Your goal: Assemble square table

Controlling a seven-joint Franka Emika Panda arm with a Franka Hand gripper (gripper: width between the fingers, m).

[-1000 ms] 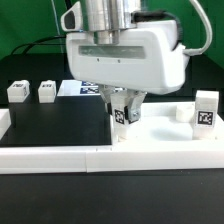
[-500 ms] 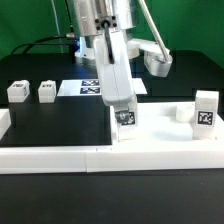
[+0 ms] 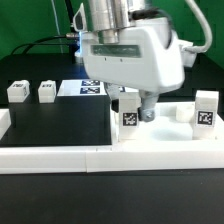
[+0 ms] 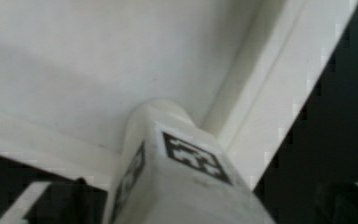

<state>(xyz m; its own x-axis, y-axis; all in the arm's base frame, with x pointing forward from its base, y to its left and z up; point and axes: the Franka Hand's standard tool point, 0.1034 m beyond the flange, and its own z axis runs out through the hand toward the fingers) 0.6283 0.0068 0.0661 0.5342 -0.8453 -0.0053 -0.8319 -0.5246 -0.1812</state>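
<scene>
We see the slab, a smooth matte white plastic plate with a raised rim. It lies on the black counter at its near edge, toward the exterior view's right, where the frame cuts it off. On the slab's corner nearest the counter's middle stands a leg, a small upright white block with a black-white tag. The wrist view is blurred but shows the leg's bottom end as rounded.

The gripper hangs over the leg. One dark finger shows just beside it, but the leg is not clamped.

A second leg stands upright further along the slab. A third leg and a fourth leg sit toward the counter's back left corner. Near them lies the marker board, partly hidden behind the arm. White bars line the near edge.
</scene>
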